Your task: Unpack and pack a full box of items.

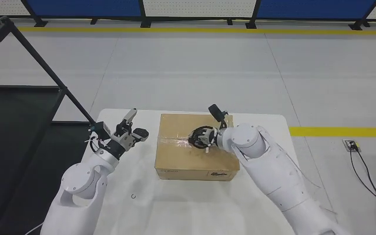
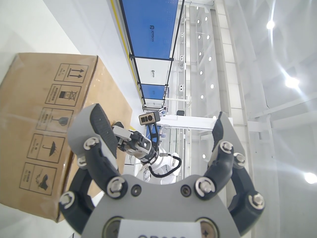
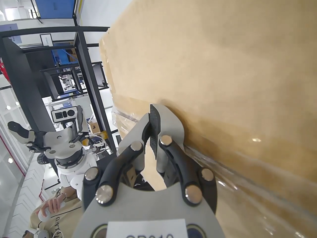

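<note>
Brown cardboard first: the box (image 1: 197, 154) stands closed in the middle of the white table (image 1: 147, 202), with a strip of clear tape (image 1: 176, 140) running across its top. From above, my left gripper (image 1: 135, 124) hangs beside the box's left side, near it but not touching, with its fingers spread wide. My right gripper (image 1: 198, 138) is down on the top of the box, at the tape line near the middle. A small dark ring (image 1: 134, 196) lies on the table in front of my left arm, well apart from the box.

From my left wrist, the left gripper (image 2: 159, 125) stands wide open, with the hall and my distant right arm showing between its two dark pads (image 2: 101, 125). The box (image 2: 49, 115) is just beside one finger and shows its printed handling symbols. Farther off, my right gripper (image 2: 118, 131) rests on the box's top.

From my right wrist, the right gripper (image 3: 152, 116) is closed and its pads (image 3: 155, 130) are pressed flat together. I cannot tell whether anything thin is caught between them. The tips touch the top of the box (image 3: 223, 70), right at the edge of the glossy tape (image 3: 247, 177).
</note>
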You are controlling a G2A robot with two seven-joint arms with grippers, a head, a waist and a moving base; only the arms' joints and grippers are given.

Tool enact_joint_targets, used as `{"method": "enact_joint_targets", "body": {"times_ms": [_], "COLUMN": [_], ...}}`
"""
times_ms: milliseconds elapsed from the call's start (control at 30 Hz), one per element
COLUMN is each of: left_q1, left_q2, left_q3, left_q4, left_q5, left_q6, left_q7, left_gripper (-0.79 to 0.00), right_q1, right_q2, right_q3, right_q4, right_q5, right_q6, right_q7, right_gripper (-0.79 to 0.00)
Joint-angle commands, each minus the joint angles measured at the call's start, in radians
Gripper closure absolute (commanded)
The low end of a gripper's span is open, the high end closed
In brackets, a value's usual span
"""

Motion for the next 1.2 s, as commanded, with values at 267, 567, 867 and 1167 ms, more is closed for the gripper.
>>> {"method": "enact_joint_targets", "body": {"times_ms": [267,567,867,1167], "left_q1": [0.013,0.024,0.027,0.029], "left_q2": [0.002,0.003,0.003,0.003], "left_q3": [-0.010,-0.011,-0.002,0.012], "left_q4": [-0.001,-0.007,-0.011,-0.019], "left_q5": [-0.007,-0.009,-0.008,0.001], "left_q6": [-0.008,-0.007,-0.005,0.002], "left_q7": [-0.001,0.000,-0.006,-0.009], "left_gripper": [-0.785,-0.785,-0.785,-0.785], "right_q1": [0.053,0.082,0.065,-0.037], "right_q2": [-0.049,-0.078,-0.084,-0.017], "right_q3": [-0.078,-0.113,-0.096,0.064], "right_q4": [0.068,0.125,0.098,-0.052], "right_q5": [0.036,0.061,0.057,-0.028], "right_q6": [-0.033,-0.073,-0.121,-0.104], "right_q7": [-0.022,0.014,-0.023,-0.039], "right_gripper": [0.000,0.000,0.000,0.000]}}
